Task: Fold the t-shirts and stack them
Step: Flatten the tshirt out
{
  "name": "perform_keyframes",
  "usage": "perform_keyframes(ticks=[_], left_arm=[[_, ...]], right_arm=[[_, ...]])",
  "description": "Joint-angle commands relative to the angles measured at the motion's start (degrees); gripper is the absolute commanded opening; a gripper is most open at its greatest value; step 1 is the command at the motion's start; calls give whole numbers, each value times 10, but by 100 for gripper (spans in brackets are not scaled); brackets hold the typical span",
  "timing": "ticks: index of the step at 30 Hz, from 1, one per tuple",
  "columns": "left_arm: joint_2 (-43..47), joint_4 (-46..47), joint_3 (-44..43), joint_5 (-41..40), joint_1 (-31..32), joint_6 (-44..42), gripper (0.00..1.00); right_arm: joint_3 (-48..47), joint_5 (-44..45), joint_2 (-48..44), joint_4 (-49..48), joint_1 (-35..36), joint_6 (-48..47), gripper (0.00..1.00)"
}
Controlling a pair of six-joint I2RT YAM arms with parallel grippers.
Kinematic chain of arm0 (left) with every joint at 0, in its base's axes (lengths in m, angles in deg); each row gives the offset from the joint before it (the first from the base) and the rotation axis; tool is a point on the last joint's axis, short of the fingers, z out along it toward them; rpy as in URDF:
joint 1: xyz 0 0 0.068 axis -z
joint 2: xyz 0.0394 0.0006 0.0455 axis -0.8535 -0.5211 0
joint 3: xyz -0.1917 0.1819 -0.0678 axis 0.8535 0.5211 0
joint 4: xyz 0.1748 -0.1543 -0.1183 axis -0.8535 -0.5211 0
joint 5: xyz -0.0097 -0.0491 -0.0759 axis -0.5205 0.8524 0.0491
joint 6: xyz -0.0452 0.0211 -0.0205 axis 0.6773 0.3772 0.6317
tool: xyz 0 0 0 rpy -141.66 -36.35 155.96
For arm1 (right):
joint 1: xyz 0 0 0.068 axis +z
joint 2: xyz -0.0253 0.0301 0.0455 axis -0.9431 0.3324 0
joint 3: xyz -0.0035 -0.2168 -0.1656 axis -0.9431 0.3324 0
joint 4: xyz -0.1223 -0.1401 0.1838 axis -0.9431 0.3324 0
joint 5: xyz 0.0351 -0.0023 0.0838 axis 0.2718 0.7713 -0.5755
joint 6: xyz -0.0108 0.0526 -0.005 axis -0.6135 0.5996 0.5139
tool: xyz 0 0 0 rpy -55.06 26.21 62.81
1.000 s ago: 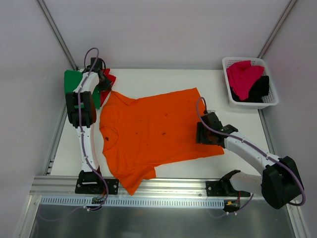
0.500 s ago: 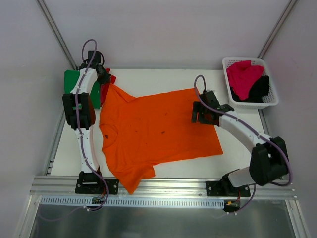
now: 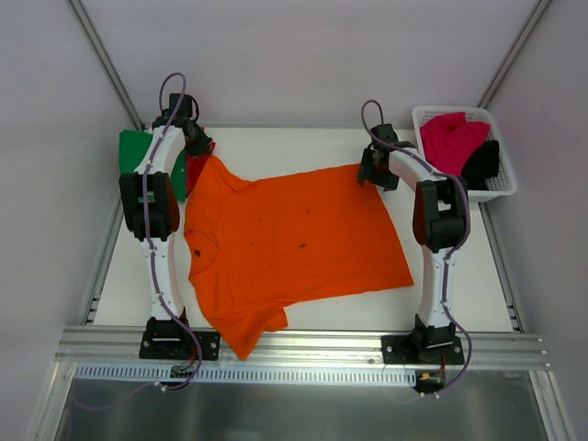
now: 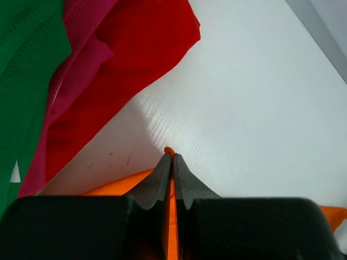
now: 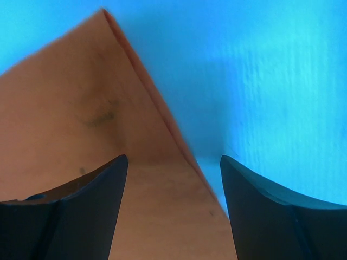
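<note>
Right gripper point(image 5: 172, 158) had swung from 3 to 1 o'clock, open over the orange t-shirt point(image 3: 294, 243) corner; left gripper point(image 4: 170, 156) clamped its 11 o'clock sleeve.

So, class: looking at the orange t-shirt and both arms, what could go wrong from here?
The right jaws stand open over an edge of the bright orange cloth t-shirt near its far corner; closing could pinch only the hem, which may slip. The left jaws grip just a sliver of orange cloth close to the red cloth t-shirt; pulling could lose it or disturb that shirt.
</note>
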Motion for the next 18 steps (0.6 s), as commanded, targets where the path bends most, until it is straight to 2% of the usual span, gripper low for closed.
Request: perform_keyframes(ticks=[1,10,16,18], left_arm=[[22,-11,-22,10,6,-10,0],[11,-11,-23,18,11,-6,0],[9,-10,-22,23,11,-4,0],[9,-12,-21,24,12,-4,0]], right_arm=[[-79,-55,26,15,-6,-21,73],[-228,-143,74,15,-12,-76,74],[-365,-183,155,108,-31,-85,73],[-367,-192,167,134,-36,-87,73]])
